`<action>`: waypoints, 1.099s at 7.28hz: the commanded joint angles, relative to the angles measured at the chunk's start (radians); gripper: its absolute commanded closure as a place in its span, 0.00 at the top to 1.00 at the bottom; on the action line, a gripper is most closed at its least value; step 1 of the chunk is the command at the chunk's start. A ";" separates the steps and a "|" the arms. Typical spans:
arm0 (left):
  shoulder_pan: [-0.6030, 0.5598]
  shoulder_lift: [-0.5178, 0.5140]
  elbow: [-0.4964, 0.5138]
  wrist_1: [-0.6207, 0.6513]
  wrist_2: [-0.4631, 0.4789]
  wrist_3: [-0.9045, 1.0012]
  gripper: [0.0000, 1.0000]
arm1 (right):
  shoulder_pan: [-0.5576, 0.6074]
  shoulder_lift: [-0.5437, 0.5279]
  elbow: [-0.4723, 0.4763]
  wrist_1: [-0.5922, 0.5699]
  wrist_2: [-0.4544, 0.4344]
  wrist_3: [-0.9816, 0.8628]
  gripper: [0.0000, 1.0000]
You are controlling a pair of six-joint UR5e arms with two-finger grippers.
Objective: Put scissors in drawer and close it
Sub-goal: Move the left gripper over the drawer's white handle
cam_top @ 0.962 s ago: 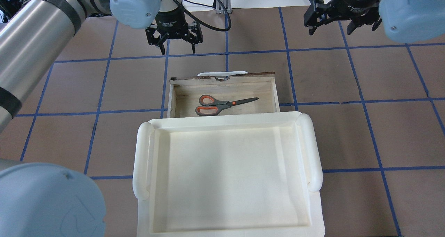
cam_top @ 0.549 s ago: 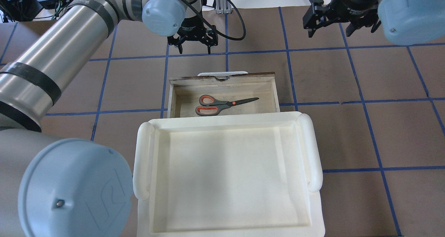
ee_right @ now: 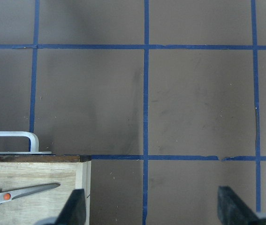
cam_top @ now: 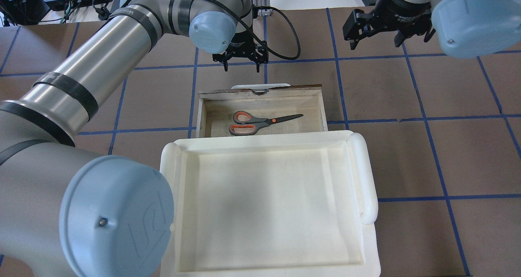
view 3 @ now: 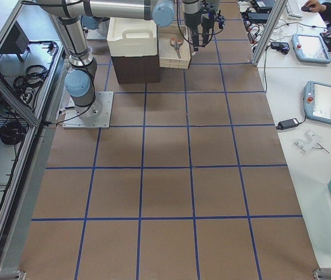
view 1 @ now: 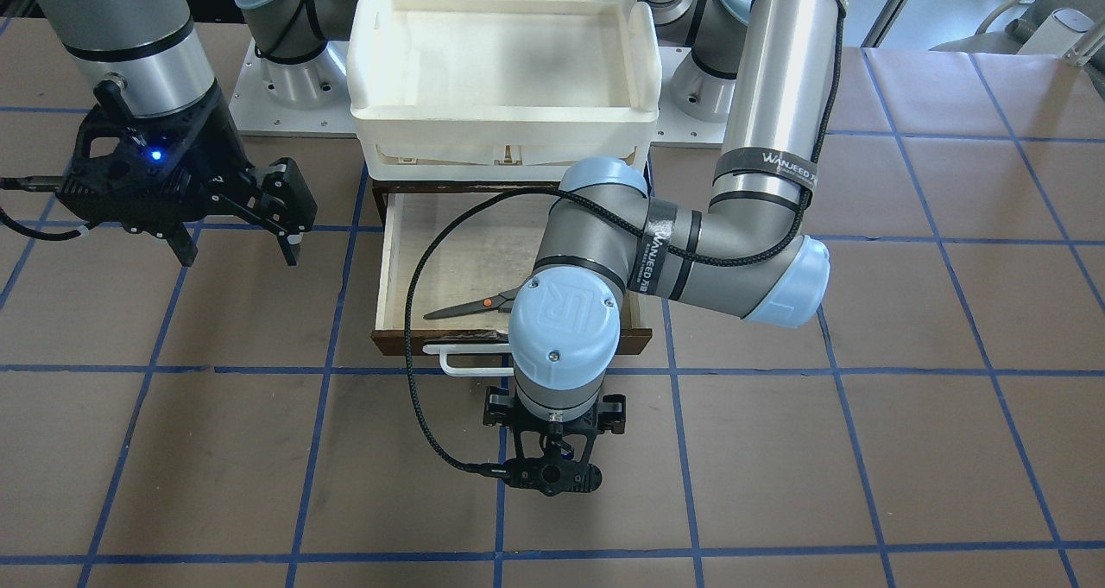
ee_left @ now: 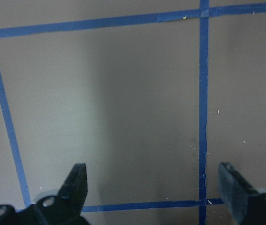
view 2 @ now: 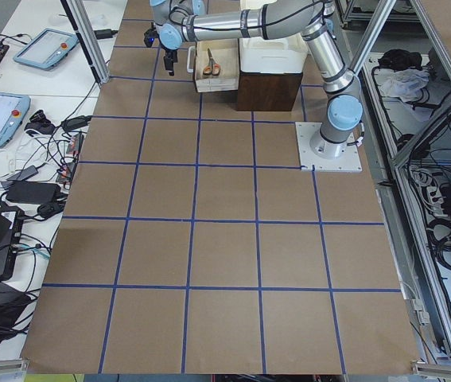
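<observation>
Scissors (cam_top: 264,122) lie in open drawer (cam_top: 309,110); left tool (cam_top: 242,68) and right tool (cam_top: 377,44) spread; strap (view 1: 764,158) reads WANJEED.

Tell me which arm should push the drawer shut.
Left. The left gripper hangs open just beyond the white handle of the drawer, in line with it; the right gripper sits off to one side. The scissors already lie inside.

The silver, blue-capped left arm (cam_top: 101,57) reaches forward over the brown, blue-gridded table (cam_top: 447,155); its black two-finger left gripper (cam_top: 242,67) points down, jaws wide apart. The black right gripper (view 1: 237,251) hangs over the table's far side, right of centre; jaws likewise spread.
</observation>
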 commanded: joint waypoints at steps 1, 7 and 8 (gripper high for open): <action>-0.017 -0.004 0.000 -0.074 -0.002 -0.008 1.00 | 0.000 0.005 0.000 0.001 -0.009 -0.074 1.00; -0.023 0.024 -0.002 -0.209 -0.003 -0.009 1.00 | 0.000 0.005 0.002 -0.001 -0.038 -0.057 1.00; -0.020 0.033 -0.002 -0.226 -0.003 -0.008 1.00 | 0.000 0.007 0.002 -0.003 -0.041 -0.057 1.00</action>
